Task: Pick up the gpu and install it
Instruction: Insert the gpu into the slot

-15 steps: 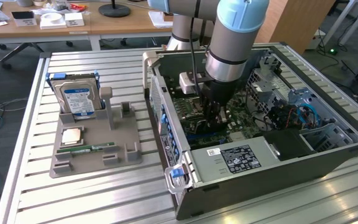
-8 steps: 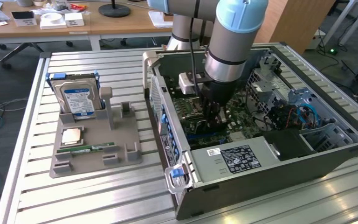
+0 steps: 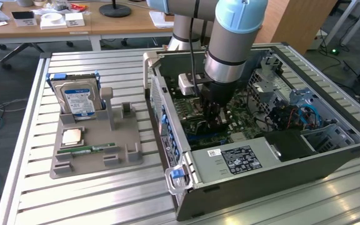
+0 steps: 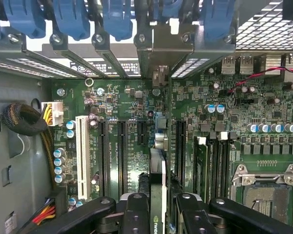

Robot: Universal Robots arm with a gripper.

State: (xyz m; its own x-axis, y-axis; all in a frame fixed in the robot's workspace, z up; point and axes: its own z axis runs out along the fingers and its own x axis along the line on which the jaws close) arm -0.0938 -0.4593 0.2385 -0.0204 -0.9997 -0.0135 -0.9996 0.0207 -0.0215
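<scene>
Inside the open computer case [image 3: 273, 154], the gripper [image 4: 158, 207] has its jaws clenched on the gpu [image 4: 158, 170], which it holds edge-down over the motherboard [image 4: 195, 122], close above the row of long expansion slots [image 4: 122, 151]. In the wrist view the card's silver bracket end [image 4: 159, 78] points toward the rear slot openings with their blue latches [image 4: 117, 19].

The main risk, as I judge it, is misalignment: if the card's edge sits slightly off the slot or tilts, pushing down could jam it against the slot wall or nearby capacitors [image 4: 59, 165]. The bracket could also catch on the rear frame instead of sliding into its opening. The grip is on a thin edge, so the card could pivot under load.

Room is tight. The seated memory stick [image 4: 201, 165] stands just beside the card on one side, other slots on the other, and the case walls and drive cage [image 3: 273, 84] hem in the arm [image 3: 233, 42].
</scene>
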